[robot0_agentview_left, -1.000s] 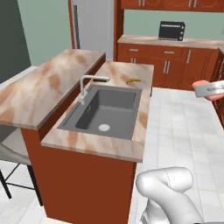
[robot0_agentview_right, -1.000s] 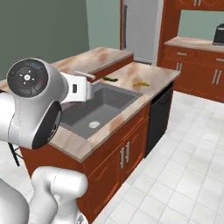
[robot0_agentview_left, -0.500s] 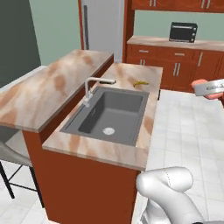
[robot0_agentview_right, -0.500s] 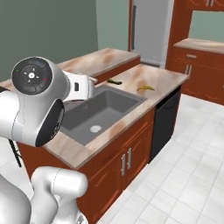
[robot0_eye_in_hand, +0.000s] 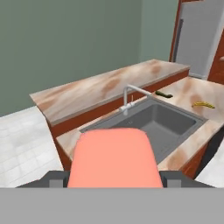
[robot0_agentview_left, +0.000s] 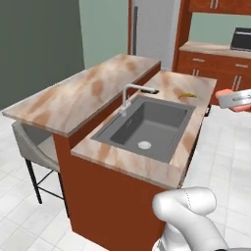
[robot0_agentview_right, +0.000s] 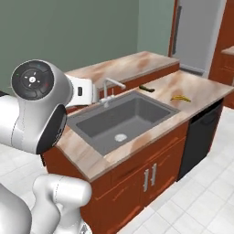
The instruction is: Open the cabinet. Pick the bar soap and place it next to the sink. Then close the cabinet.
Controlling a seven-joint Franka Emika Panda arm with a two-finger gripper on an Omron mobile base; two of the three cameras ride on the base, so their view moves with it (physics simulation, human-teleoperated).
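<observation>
Your gripper [robot0_eye_in_hand: 114, 177] has the bar soap [robot0_eye_in_hand: 113, 159] pinched between its jaws: in the hand view the salmon-pink bar sits large and flat between the two dark finger tips [robot0_eye_in_hand: 54, 178], which press on its left and right sides. In the left base view you can see the same soap [robot0_agentview_left: 230, 93] as a pink edge around the pale hand at the right border, held up in the air over the white tiled floor [robot0_agentview_left: 225, 162], to the right of the island and apart from it.

Ahead of you stands the island bench [robot0_agentview_left: 184, 142] with a marbled pink-brown top. A dark grey sink [robot0_agentview_left: 147, 125] is sunk into it, with a silver faucet [robot0_agentview_left: 130, 95] at its far-left rim. A banana [robot0_agentview_left: 187, 94] lies on the bench beyond the sink, near the far end. A raised bar top [robot0_agentview_left: 88, 93] runs along the island's left side, and a grey stool [robot0_agentview_left: 32, 147] stands under it. In the right base view a black dishwasher front [robot0_agentview_right: 201, 132] shows beside the red-brown doors under the sink.
</observation>
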